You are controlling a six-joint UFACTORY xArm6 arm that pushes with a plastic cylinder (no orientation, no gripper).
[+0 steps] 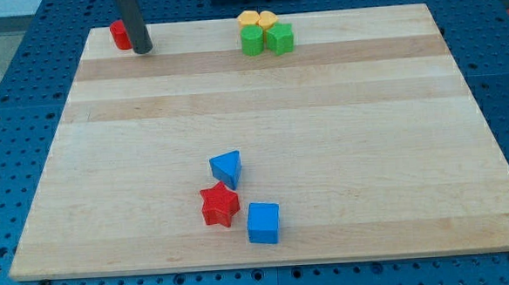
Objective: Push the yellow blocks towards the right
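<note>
All that shows of the arm is a straight rod point(132, 22), dark grey to near black, round in section and smooth, with a faint lighter sheen running along its length. It bears no markings, screws or cables. My tip point(142, 51) ends blunt, the same dark colour as the shaft.

— What is standing in my tip's point(142, 51) way?
— A red block point(120, 34) is touching it on the view's left. Two green blocks point(267, 40) are hugging the two yellow blocks point(259, 20) from below.
— And rightward?
— Bare wooden board point(365, 93) is lying open along the top edge.
</note>
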